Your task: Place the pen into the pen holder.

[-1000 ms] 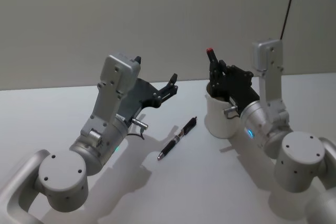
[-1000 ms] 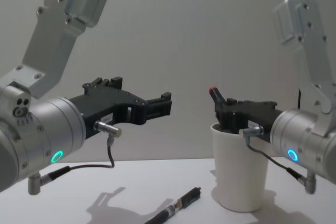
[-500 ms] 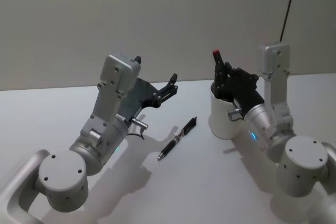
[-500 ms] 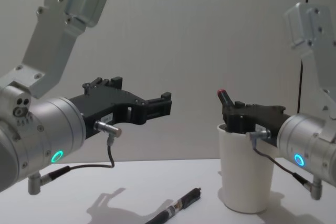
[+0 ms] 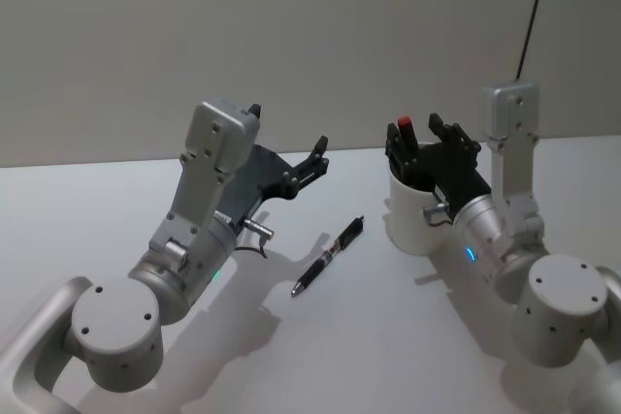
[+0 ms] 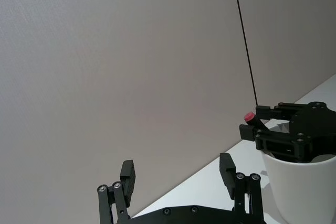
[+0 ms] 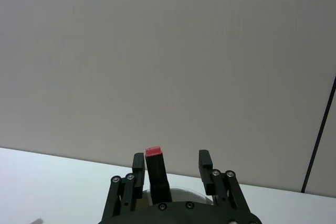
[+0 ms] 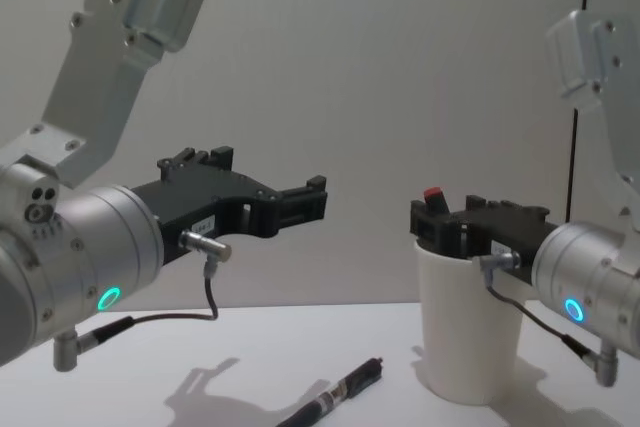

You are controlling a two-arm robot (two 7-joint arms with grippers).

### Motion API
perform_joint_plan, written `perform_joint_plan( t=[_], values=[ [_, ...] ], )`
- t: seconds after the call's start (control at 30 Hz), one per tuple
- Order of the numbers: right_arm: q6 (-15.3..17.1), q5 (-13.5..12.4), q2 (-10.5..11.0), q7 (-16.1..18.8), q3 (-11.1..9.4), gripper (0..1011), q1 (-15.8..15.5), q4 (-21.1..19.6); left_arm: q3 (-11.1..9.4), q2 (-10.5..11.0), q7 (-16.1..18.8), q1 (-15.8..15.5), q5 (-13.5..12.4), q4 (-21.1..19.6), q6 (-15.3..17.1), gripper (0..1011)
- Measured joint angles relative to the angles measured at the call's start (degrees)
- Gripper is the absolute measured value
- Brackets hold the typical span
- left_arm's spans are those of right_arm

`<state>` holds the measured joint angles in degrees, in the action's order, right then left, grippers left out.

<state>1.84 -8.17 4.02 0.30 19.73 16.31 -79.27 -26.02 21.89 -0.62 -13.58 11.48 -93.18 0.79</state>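
Right gripper (image 7: 171, 162) above the mouth of the pen holder (image 5: 408, 225), a plain white paper cup standing on the white table (image 5: 369, 336) on the robot's right. The fingers are spread. Between them rises the red-capped pen (image 7: 154, 169), close against one finger with a clear gap to the other; whether it touches that finger cannot be told. Only its red cap and a short length of black barrel show above the rim. The rest is hidden inside the cup, and the gripper body covers the near part of the rim in the head view.

Left gripper (image 6: 177, 169) raised above the table on the robot's left, well apart from the cup, fingers wide and empty. In the head view one of its fingers is partly hidden behind the grey wrist housing.

A second black pen (image 5: 328, 257) lies flat on the table between the two arms, near the cup but not touching it, slanted with its upper end toward the cup. In the chest view its near end is cut off by the bottom edge.

A plain grey wall (image 5: 291, 26) stands behind. A thin dark line (image 5: 532, 7) runs up the wall behind the right arm; whether it is a cable or a seam is unclear.
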Motion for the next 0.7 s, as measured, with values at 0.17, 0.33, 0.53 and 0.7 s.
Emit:
perform_joint_plan(
  t=[0.17,0.33,0.53,0.7],
  values=[
    [-0.03,-0.05,0.02,-0.06,-0.02,750,-0.05,-0.03,0.00,0.00,0.00,0.00,0.00,0.00,0.00,1001],
    [0.09,-0.07,0.16,-0.04,-0.07,877,-0.19,-0.37,0.00,0.00,0.00,0.00,0.00,0.00,0.00,1001],
    [0.30,-0.22,0.90,0.51,-0.38,1001,-1.00,-3.04,0.00,0.00,0.00,0.00,0.00,0.00,0.00,1001],
    [0.53,-1.81,2.60,1.39,-1.22,1001,-2.77,-8.50,0.00,0.00,0.00,0.00,0.00,0.00,0.00,1001]
  ],
)
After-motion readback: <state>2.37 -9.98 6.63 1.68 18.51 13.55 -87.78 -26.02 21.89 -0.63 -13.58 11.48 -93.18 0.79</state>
